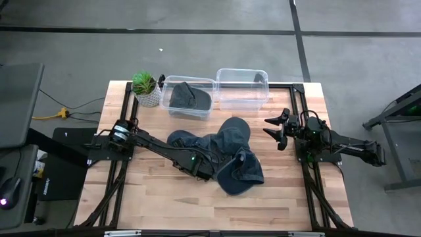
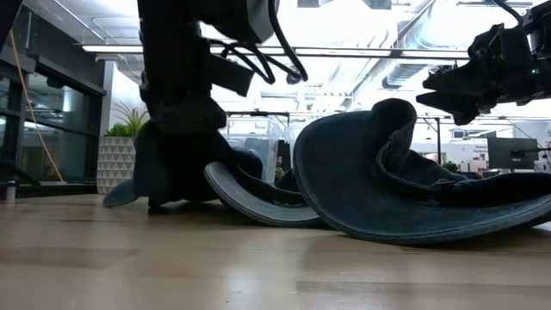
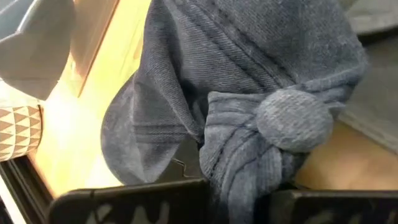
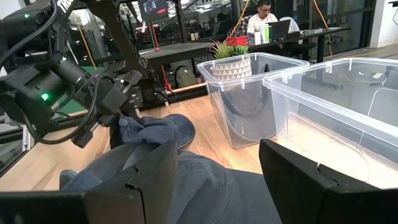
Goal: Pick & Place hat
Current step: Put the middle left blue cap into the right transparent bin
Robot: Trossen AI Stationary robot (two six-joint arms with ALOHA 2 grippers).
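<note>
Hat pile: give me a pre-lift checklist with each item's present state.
1. Left gripper shut on denim hat: ok, fabric bunched between its fingers.
2. Only one hat caught: cannot tell; the pile overlaps.
3. Empty clear bin free to receive: ok.
4. Other bin already holds a hat: ok.
5. Right gripper open, off the pile, beside it: ok.
6. Potted plant away from the pile: ok.
</note>
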